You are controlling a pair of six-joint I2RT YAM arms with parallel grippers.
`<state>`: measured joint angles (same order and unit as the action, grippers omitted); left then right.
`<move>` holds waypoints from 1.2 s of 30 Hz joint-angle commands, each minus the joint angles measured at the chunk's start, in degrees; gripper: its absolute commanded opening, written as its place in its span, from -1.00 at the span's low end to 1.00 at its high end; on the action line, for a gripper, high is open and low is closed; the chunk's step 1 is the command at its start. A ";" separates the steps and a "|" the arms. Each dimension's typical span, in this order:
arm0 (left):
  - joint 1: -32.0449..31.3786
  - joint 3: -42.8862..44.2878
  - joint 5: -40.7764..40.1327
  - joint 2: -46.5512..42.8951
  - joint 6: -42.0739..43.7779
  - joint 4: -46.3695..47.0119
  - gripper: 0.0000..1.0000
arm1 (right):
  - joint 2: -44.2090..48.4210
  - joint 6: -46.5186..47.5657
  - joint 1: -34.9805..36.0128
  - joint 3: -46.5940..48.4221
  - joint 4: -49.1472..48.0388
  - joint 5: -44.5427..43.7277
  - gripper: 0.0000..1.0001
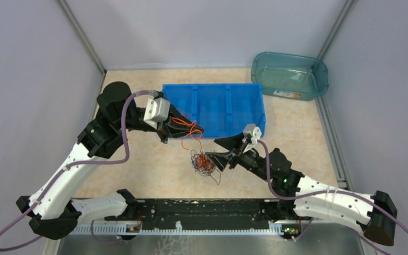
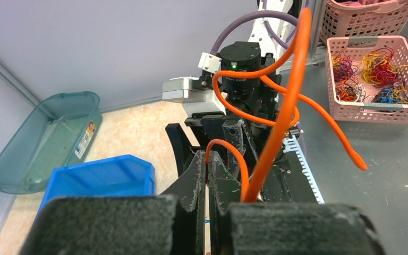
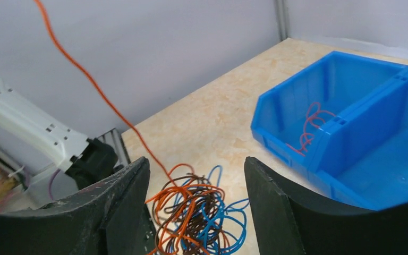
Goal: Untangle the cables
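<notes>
– Left pincer (image 2: 208, 162)?
– Clamped shut on an orange wire (image 2: 284, 106), strung from it down and rightward into the tangle (image 1: 203, 162).
– Right pincer (image 3: 196, 167)?
– Gaping wide, nearer of the two; tangle just ahead and below, in line with the gap.
– Hidden?
– Crossings inside the tangle; lower edge cut off in the right wrist view.

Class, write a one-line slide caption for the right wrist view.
Open right jaws frame the tangle; one orange cable rises out of frame; blue bin beside it.
</notes>
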<state>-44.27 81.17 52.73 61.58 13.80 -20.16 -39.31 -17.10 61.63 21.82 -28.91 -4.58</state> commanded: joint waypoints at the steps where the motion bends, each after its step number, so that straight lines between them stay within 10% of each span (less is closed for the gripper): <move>1: -0.20 0.21 0.59 -0.12 0.71 1.52 -0.99 | -0.85 0.32 0.17 4.93 -2.30 8.55 0.30; 19: -0.20 2.84 0.77 0.71 0.01 1.44 -0.99 | -20.58 -2.42 2.71 12.93 -15.76 16.99 -0.13; 36: -0.20 17.43 -0.35 4.69 3.23 1.27 -0.99 | -22.41 -8.22 2.71 -4.63 -26.09 8.84 -0.42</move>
<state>-44.27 94.24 52.71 65.89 14.72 -20.73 -62.00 -24.14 64.01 20.45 -50.89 7.84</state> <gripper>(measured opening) 0.015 0.297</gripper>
